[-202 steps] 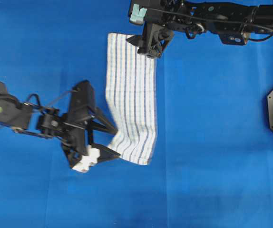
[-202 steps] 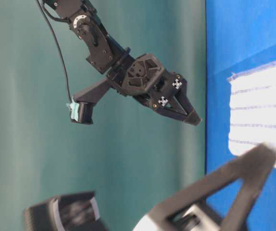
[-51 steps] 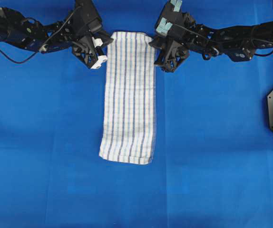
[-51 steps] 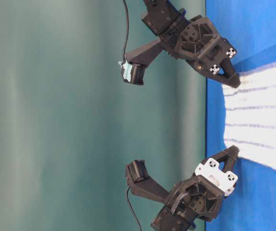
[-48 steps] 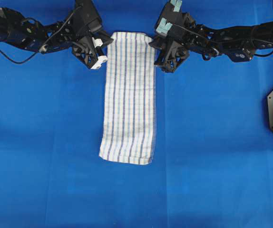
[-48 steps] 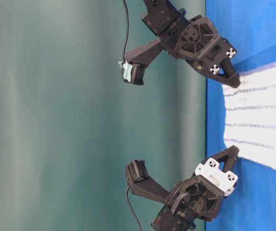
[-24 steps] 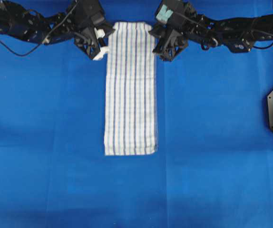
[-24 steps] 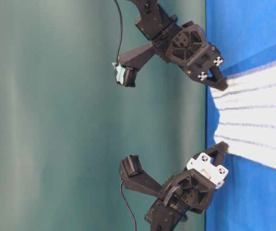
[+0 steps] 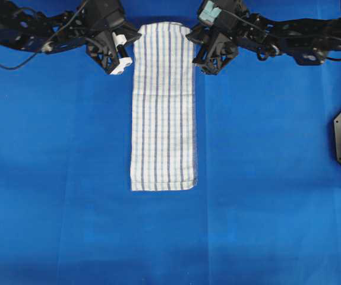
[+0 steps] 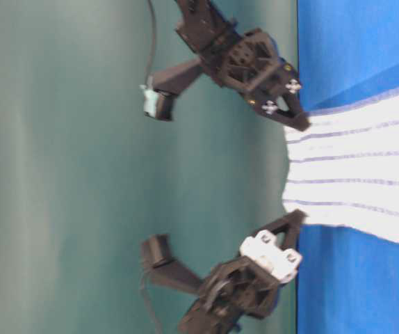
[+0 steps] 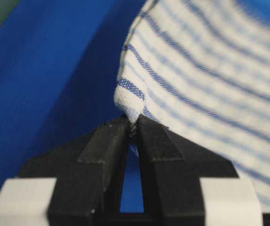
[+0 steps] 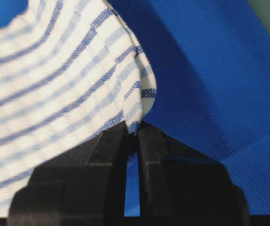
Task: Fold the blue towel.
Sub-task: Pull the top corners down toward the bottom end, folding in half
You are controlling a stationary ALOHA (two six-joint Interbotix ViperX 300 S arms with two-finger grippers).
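Left fingers (image 11: 131, 129) and right fingers (image 12: 132, 129) are clamped on the towel's (image 9: 162, 113) far corners. Cloth is judged light, limp; corners are best gripped.

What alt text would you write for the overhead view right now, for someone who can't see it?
A long, narrow white towel with blue stripes lies on a blue table covering, its far end pinched at both corners by the left tool and the right tool. Both are shut on the cloth.
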